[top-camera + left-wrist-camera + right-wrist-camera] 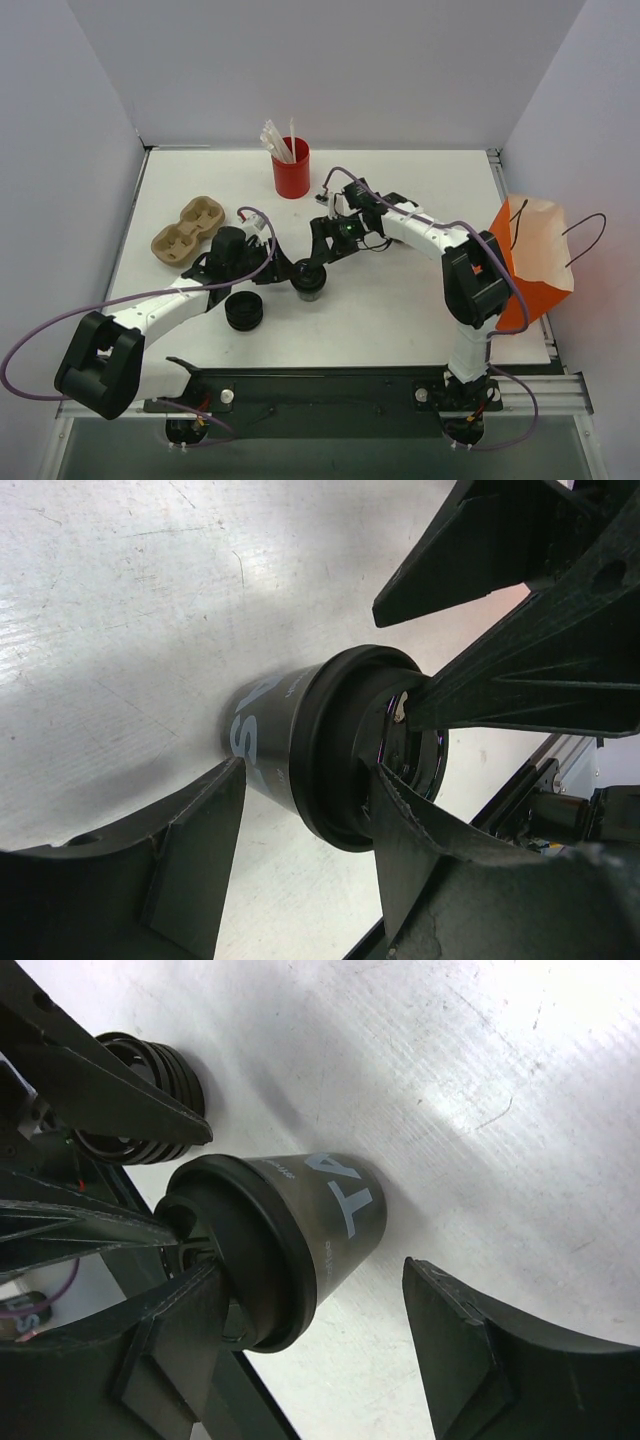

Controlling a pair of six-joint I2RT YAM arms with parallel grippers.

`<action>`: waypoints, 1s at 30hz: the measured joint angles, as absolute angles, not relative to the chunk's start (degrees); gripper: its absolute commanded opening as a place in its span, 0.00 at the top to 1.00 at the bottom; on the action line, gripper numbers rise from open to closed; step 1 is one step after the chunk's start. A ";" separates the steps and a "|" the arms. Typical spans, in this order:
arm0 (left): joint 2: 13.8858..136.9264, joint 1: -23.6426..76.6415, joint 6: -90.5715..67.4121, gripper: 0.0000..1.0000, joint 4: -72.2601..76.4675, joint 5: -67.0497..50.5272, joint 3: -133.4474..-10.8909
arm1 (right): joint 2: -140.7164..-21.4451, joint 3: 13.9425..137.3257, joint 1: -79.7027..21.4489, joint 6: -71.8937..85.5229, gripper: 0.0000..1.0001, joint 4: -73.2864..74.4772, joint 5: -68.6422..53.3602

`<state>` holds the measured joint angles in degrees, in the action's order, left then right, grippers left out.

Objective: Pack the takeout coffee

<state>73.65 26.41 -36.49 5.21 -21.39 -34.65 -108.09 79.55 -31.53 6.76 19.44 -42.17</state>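
Left hand [312,770]: half spread, one finger pressed on each side of the takeout cup [308,284].
Right hand [312,1268]: spread; one finger touches the lid [250,1250], the other stands apart.
Takeout cup: lidded, upright, mid-desk.
Red cup [291,175]: holds straws [277,140], far centre.
Orange bag [530,260]: right desk edge.
Lid stack [243,311]: near-left of the takeout cup.
Desk [400,320]: white surface between takeout cup and orange bag.

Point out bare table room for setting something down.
Free: near-right stretch between coffee cup and orange bag; far-left corner behind cardboard carrier. Crowded: centre, left gripper and right gripper at the cup, lid stack alongside.
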 measured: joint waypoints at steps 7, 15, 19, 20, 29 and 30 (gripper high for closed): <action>73.52 27.38 -37.19 0.39 5.87 -19.84 -34.48 | -100.88 71.40 -31.20 17.43 0.30 11.27 -40.38; 73.49 27.81 -37.52 0.39 6.24 -18.37 -34.48 | -91.92 61.45 -31.88 30.98 0.29 1.72 -33.26; 73.45 27.81 -37.76 0.39 6.28 -17.96 -34.46 | -87.66 55.00 -33.45 38.70 0.29 -2.37 -26.44; 73.45 27.81 -37.87 0.39 6.28 -17.91 -34.46 | -86.43 52.86 -34.02 41.04 0.29 -3.86 -24.38; 73.12 28.05 -38.48 0.39 6.39 -17.45 -34.15 | -82.87 46.30 -39.79 52.75 0.29 -13.02 -13.37; 73.12 28.10 -38.52 0.39 6.37 -17.39 -34.15 | -82.87 46.24 -40.47 53.60 0.29 -13.37 -12.10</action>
<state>73.12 28.10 -38.52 6.37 -17.39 -34.15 -82.87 46.24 -40.47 53.60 -13.37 -12.10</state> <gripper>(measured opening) 0.612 0.710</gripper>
